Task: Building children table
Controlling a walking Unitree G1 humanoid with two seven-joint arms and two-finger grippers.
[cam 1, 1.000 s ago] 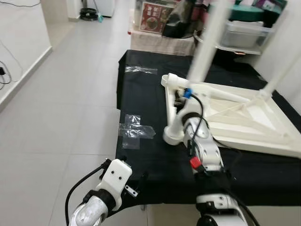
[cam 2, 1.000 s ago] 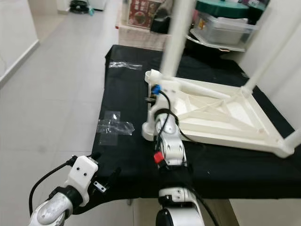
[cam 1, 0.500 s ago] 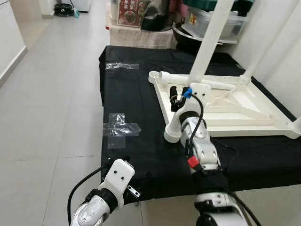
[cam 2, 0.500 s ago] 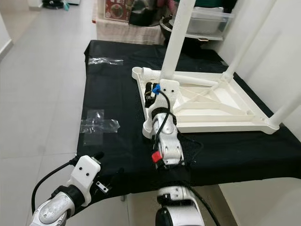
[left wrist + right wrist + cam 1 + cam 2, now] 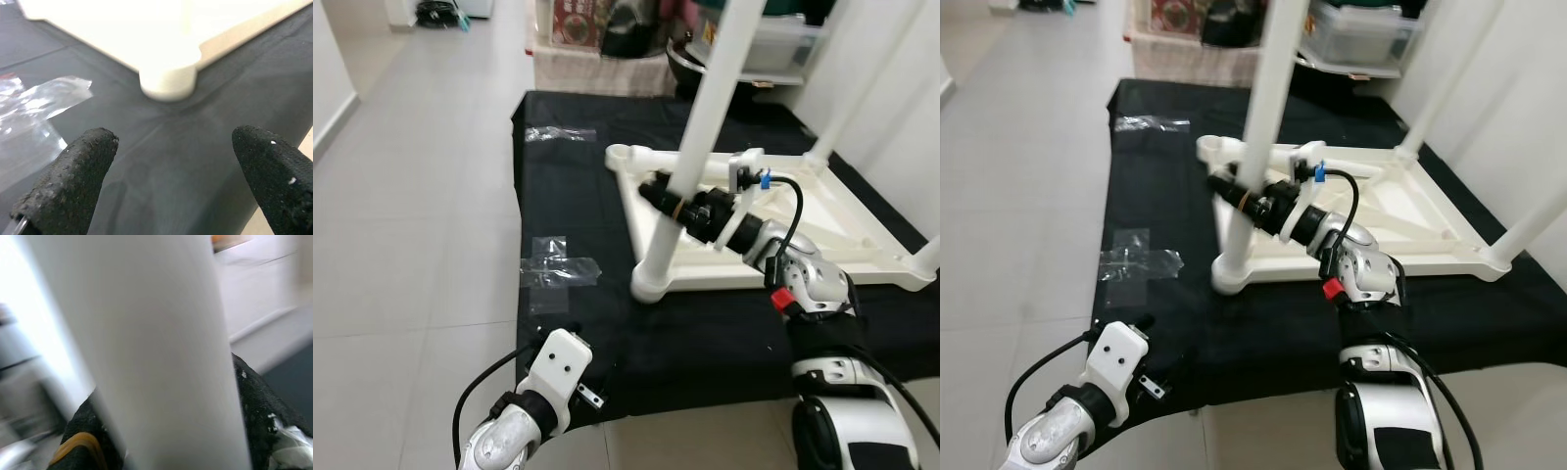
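Leg (image 5: 690, 157) upright at the near corner of the upturned tabletop (image 5: 822, 230), on the black surface (image 5: 578, 323). Pinched low down by the right pincer (image 5: 668, 201). Could lean or jam crooked in its socket if twisted off-axis — or drag the tabletop along the cloth. Left pincer (image 5: 166, 171) spread wide, idle near the surface's front edge, by the tape (image 5: 558, 274) — no help bracing.

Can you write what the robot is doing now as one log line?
right gripper: shut on leg | left gripper: open, idle | table: upside down on cloth
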